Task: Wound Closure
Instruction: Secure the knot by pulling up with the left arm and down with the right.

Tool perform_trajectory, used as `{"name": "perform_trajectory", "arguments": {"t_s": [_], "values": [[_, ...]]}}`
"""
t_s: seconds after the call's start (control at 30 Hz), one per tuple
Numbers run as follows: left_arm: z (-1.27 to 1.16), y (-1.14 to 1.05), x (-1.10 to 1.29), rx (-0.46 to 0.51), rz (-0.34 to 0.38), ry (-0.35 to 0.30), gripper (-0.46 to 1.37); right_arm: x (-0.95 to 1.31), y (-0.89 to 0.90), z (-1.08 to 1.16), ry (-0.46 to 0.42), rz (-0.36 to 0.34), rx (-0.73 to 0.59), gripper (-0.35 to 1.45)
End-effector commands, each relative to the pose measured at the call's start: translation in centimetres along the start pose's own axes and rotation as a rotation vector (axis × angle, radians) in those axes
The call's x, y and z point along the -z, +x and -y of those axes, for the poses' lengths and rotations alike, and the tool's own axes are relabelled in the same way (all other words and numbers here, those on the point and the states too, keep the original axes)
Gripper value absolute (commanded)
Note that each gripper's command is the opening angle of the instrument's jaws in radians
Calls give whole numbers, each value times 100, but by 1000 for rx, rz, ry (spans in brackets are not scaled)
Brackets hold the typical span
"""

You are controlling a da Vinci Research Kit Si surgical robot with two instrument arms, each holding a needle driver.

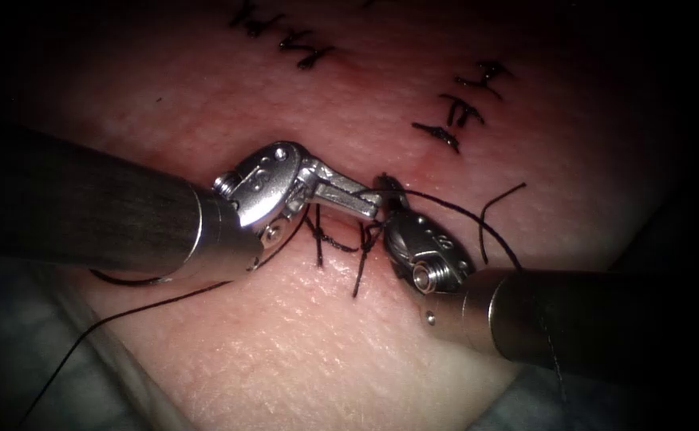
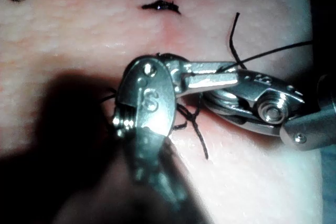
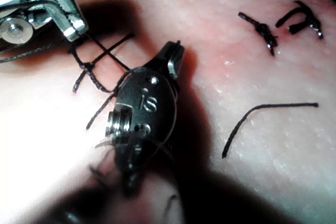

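Note:
On the tissue (image 1: 349, 351), the left tool (image 1: 372, 206) reaches in from the left with its jaws shut on the thread just above the cut. A knotted stitch (image 1: 369, 233) with dark tails sits below those jaws. The right tool (image 1: 387, 187) comes up from the lower right until its tip meets the left jaws. It lies under the thread (image 1: 445, 209), which arcs away to the right. In the right wrist view, thread wraps the right tool (image 3: 175, 56) near its wrist. There the left tool (image 3: 73, 24) holds a strand leading to the knot (image 3: 88, 67).
Finished stitches (image 1: 455, 120) lie up the right side of the tissue, with more (image 1: 302, 49) at the top. A loose curved piece of thread (image 1: 489, 215) rests right of the cut. A long strand (image 1: 86, 335) trails off past the tissue's lower left edge.

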Motion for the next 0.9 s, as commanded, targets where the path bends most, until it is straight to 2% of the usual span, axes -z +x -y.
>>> {"name": "perform_trajectory", "arguments": {"t_s": [0.03, 0.07, 0.13, 0.17, 0.23, 0.47, 0.67, 0.9], "values": [[4, -3, 3, -2, 9, 33, -35, 0, 2, -1, 2, -7, 4, -35], [14, -8, 7, -19, 43, 80, -35, 2, 7, -1, 13, -18, 9, -35], [23, -12, 12, -33, 78, 114, -35, 2, 11, -1, 18, -23, 8, -35], [30, -14, 17, -51, 101, 151, -35, 2, 13, -1, 25, -26, 8, -35], [36, -13, 22, -41, 99, 180, -35, 3, 13, -2, 33, -31, 15, -35], [41, -6, 23, -25, 106, 188, -35, 10, 5, 2, 72, -30, 20, -35], [49, -12, 26, -16, 152, 195, -35, 33, -9, 10, 114, -26, 29, -35], [82, -26, 39, -7, 209, 214, -35, 61, -20, 19, 161, -29, 35, -35]]}}
